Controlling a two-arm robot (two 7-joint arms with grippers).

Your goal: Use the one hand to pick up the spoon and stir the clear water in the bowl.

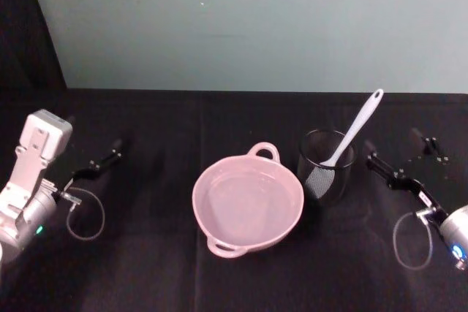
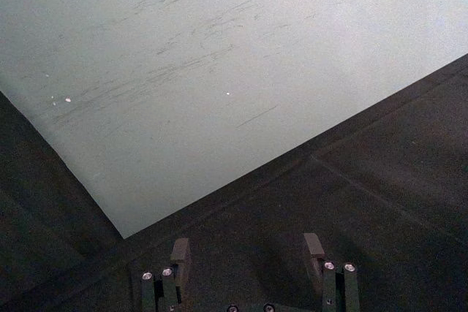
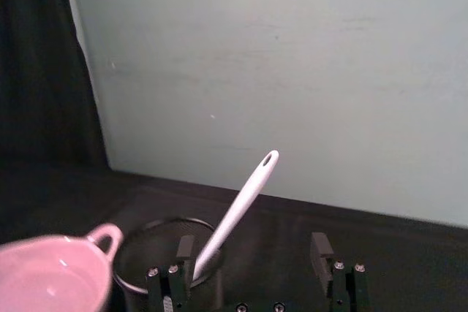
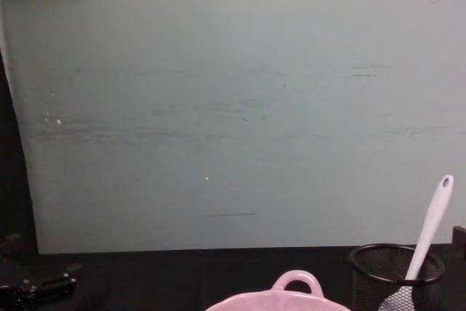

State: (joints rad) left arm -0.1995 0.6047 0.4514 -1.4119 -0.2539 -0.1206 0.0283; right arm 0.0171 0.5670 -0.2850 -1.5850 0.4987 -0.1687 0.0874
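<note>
The pale pink bowl (image 1: 196, 202) with loop handles sits at the middle of the black table, and clear water (image 1: 245, 201) lies in it. To its right the white spoon (image 1: 358, 126) stands tilted in a black mesh cup (image 1: 325, 173), handle end up and leaning right. My right gripper (image 1: 401, 157) hovers open to the right of the cup, with nothing held. In the right wrist view the right gripper (image 3: 252, 250) faces the spoon (image 3: 238, 210) and the cup (image 3: 157, 253), with the bowl (image 3: 44, 246) beside them. My left gripper (image 1: 99, 164) rests open at the far left.
A pale green wall (image 1: 248, 27) closes off the back edge of the table. Dark cloth lies bare in front of the bowl and between it and each arm. In the chest view the spoon (image 4: 429, 234) rises out of the cup (image 4: 397, 264).
</note>
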